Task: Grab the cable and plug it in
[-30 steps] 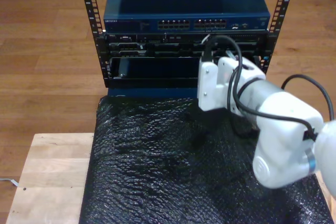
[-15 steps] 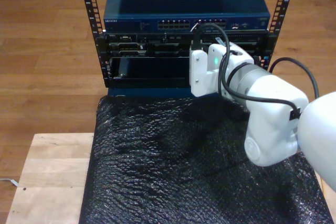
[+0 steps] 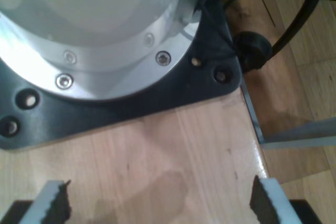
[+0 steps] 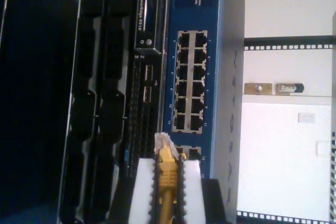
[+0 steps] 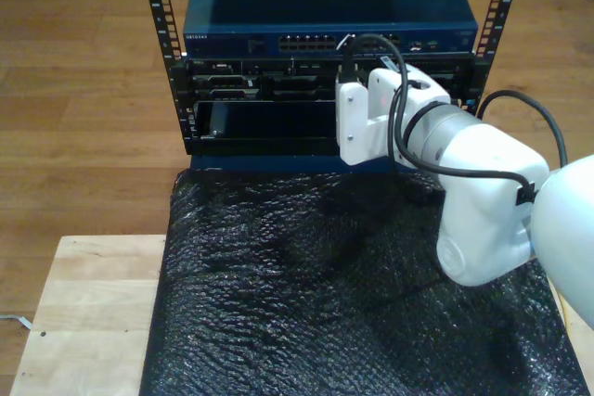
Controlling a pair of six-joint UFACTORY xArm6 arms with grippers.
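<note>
The cable (image 4: 167, 174), yellow with a clear plug, sat low in the second wrist view, pinched between my second gripper (image 4: 167, 182)'s pads, just short of the blue switch (image 4: 197, 82)'s ports. We judged it light, floppy, best held behind the plug. My first gripper (image 3: 157, 203) stood wide, empty.

A pale wooden surface (image 5: 88, 312) was seen at the exterior view's lower left, with most of it covered by a crinkled black sheet (image 5: 306, 294) laid directly on it. Beyond the sheet, a black rack (image 5: 167, 53) was set on the brown wooden floor (image 5: 83, 99), and a blue network switch (image 5: 325, 16) was carried at its top. In the first wrist view, a dark base plate (image 3: 173, 90) was seen bolted flat onto light wood (image 3: 173, 166).
</note>
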